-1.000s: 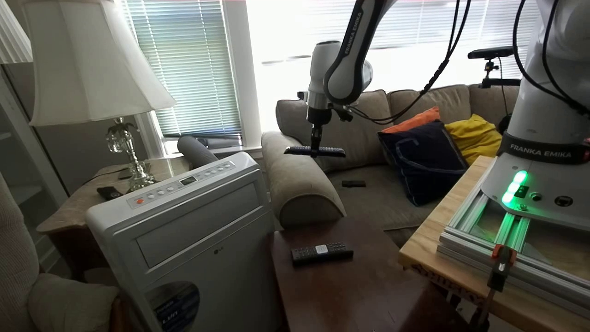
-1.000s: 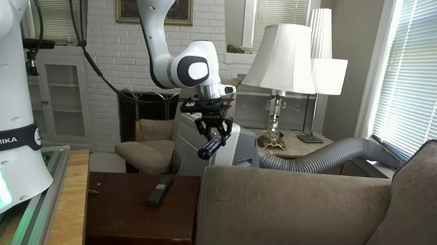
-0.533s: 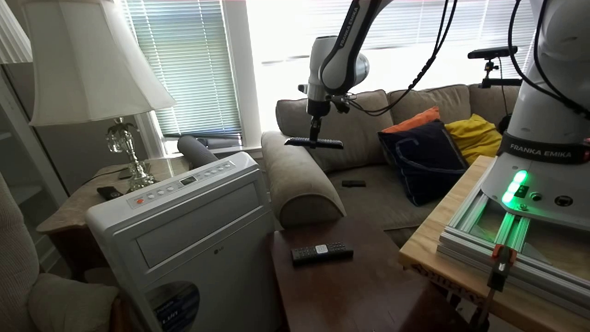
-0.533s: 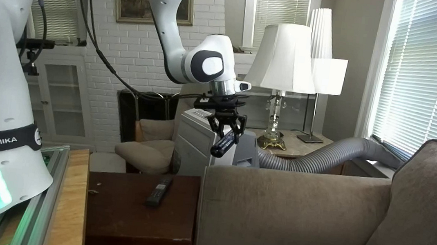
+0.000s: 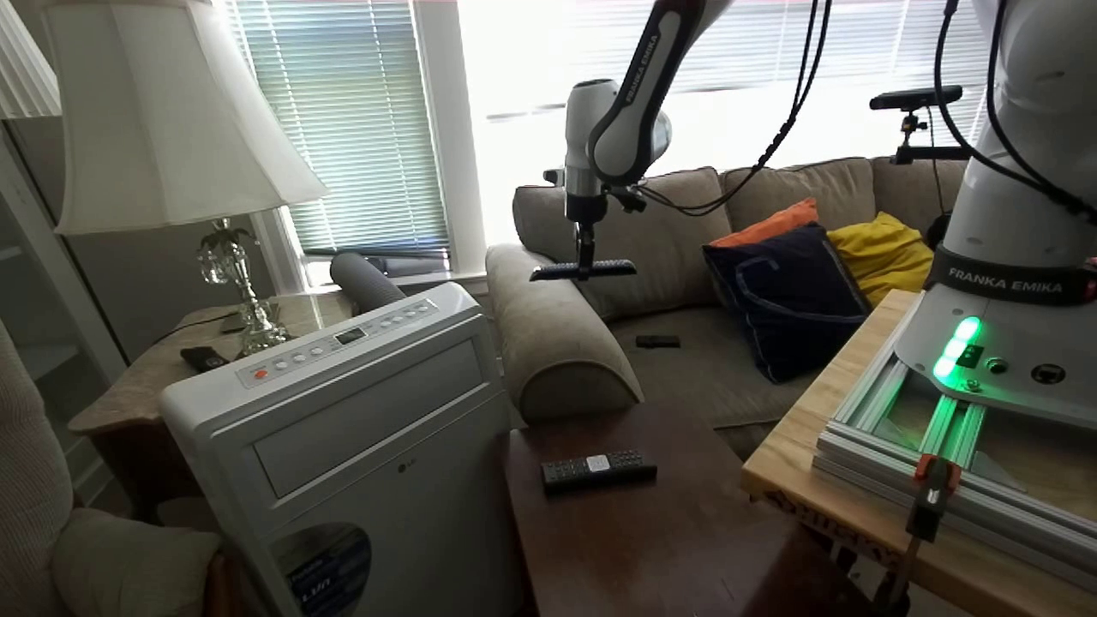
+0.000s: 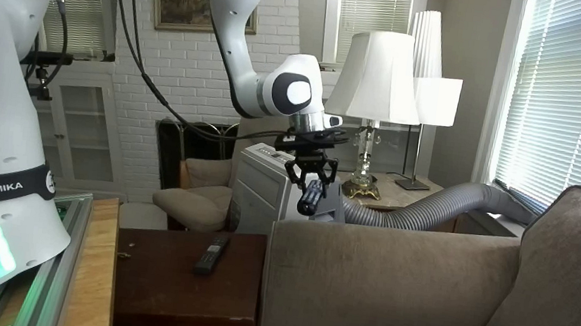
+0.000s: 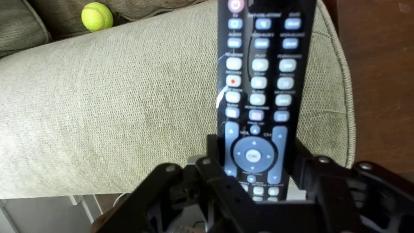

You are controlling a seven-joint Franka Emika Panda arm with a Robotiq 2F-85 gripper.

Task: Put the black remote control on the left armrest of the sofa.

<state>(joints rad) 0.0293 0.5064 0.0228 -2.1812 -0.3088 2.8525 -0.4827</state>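
With the black end effector (image 7: 254,153), gripping an oblong black plastic remote control (image 7: 262,100) above the rounded grey-brown fabric left armrest (image 7: 136,106).

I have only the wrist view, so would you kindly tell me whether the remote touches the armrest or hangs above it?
Observer: Above it: in an exterior view, the held remote shows clear of the armrest.
Operator: Thank you; is anything on the brown table beside it?
Observer: Yes, a second remote lies there.
Operator: And are there pillows farther along the sofa?
Observer: Yes, an orange pillow, a dark blue pillow and a yellow pillow.
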